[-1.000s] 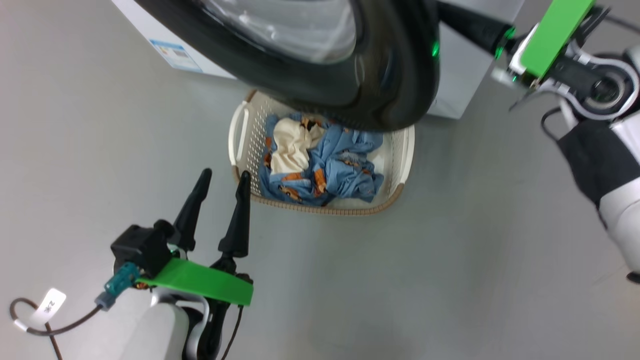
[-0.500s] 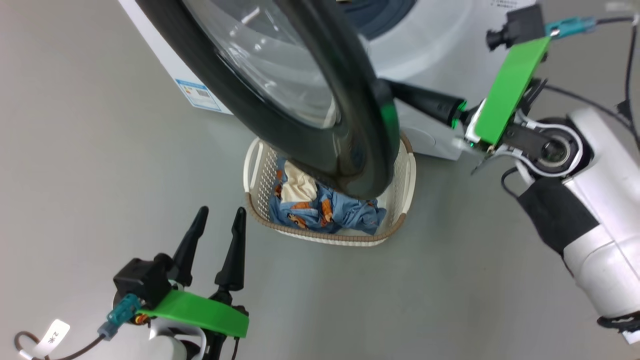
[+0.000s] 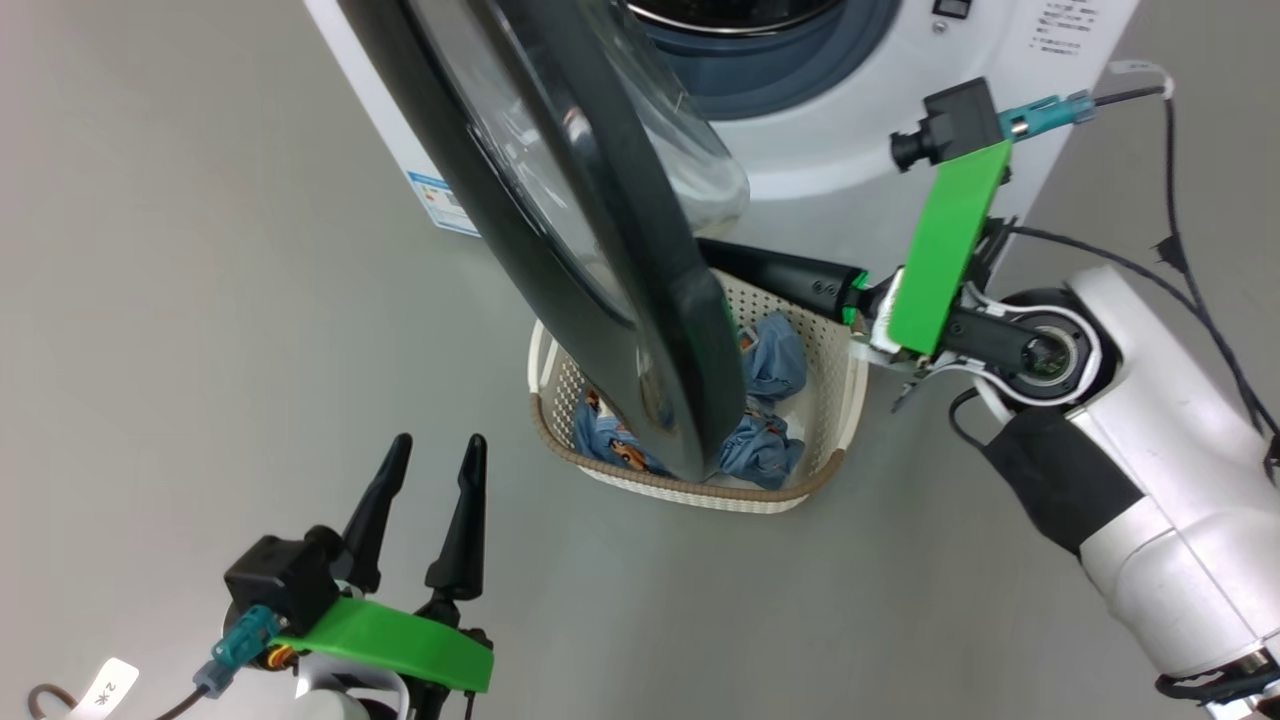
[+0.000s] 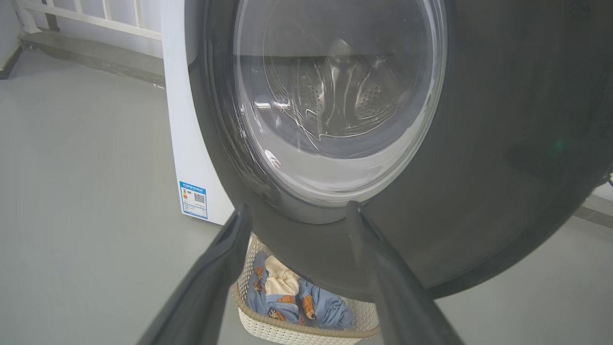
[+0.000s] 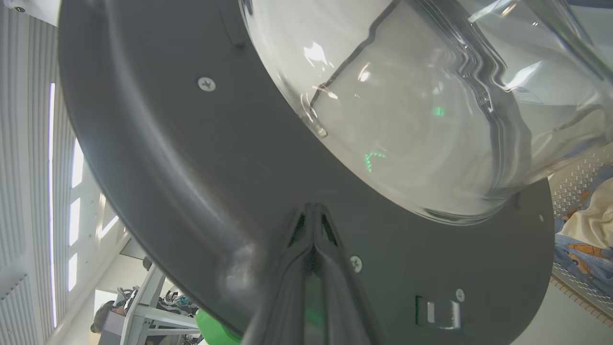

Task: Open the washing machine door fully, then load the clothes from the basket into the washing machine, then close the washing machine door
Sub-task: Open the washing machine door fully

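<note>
From my station I see the washing machine door [image 3: 660,360] standing ajar, nearly edge-on in the head view, its black rim hanging over the basket [image 3: 822,395] on the grey floor [image 3: 200,350]. The basket sits just in front of the washing machine [image 3: 850,150], below the open drum mouth, and the clothes [image 3: 775,360] lie inside it: blue printed fabric, with the cream cloth [image 4: 280,282] tucked among it on the side nearer my left arm. The right gripper [image 5: 311,208] reaches in behind the door, over the basket's far rim, its jaws clenched flat together with nothing between them. Its tips sit at the door's dark inner face just under the glass bowl [image 5: 407,120], close to a screw [image 5: 355,262]; I think they are touching the panel, though the wide-angle wrist view makes contact hard to confirm. The left gripper [image 3: 438,445] hovers above the floor, left of the basket and apart from it, jaws released wide and holding nothing. Through its spread fingers [image 4: 215,268] I look at the door's outer face, with the blue label [image 4: 194,200] on the washer's corner beside it.
</note>
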{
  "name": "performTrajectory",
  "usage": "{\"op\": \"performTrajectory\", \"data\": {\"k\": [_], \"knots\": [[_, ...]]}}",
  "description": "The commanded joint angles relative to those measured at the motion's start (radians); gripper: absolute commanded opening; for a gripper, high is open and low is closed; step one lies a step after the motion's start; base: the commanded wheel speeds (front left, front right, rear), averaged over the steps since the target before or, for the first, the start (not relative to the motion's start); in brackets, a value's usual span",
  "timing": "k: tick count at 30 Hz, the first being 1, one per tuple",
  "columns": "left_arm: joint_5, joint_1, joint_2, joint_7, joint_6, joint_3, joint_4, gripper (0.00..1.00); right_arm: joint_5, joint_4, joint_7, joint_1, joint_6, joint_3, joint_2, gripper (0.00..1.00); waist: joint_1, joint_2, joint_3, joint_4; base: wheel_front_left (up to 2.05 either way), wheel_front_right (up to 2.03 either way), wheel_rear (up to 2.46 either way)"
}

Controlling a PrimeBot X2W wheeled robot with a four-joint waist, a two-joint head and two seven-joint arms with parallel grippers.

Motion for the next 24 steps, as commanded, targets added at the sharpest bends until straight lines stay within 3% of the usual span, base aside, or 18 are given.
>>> {"op": "performTrajectory", "data": {"k": [1, 13, 21, 22, 24], "knots": [[0.012, 0.0, 0.018, -0.006, -0.002, 0.035, -0.021, 1.0, 0.005, -0.037, 0.008, 0.025, 0.002, 0.015, 0.038, 0.0, 0.0, 0.0, -0.007, 0.013, 0.0, 0.0, 0.0], [0.011, 0.001, 0.017, -0.006, -0.002, 0.032, -0.017, 1.0, 0.002, -0.044, 0.023, 0.045, 0.002, 0.039, 0.08, 0.0, 0.0, 0.0, -0.021, 0.043, 0.0, 0.0, 0.0], [0.01, -0.006, 0.02, -0.006, -0.002, 0.029, -0.011, 1.0, -0.009, -0.037, 0.01, 0.056, 0.002, 0.038, 0.087, 0.0, 0.0, 0.0, -0.036, 0.026, 0.0, 0.0, 0.0], [0.009, -0.007, 0.022, -0.006, -0.002, 0.026, -0.008, 1.0, -0.011, -0.037, 0.005, 0.061, 0.002, 0.037, 0.084, 0.09, 0.0, 0.0, -0.041, 0.021, 0.0, 0.0, 0.0], [0.004, -0.009, 0.031, -0.006, -0.002, 0.018, -0.001, 1.0, -0.013, -0.04, -0.012, 0.073, 0.002, 0.029, 0.079, 0.39, 0.0, 0.0, -0.051, 0.01, 0.0, 0.0, 0.0]]}}
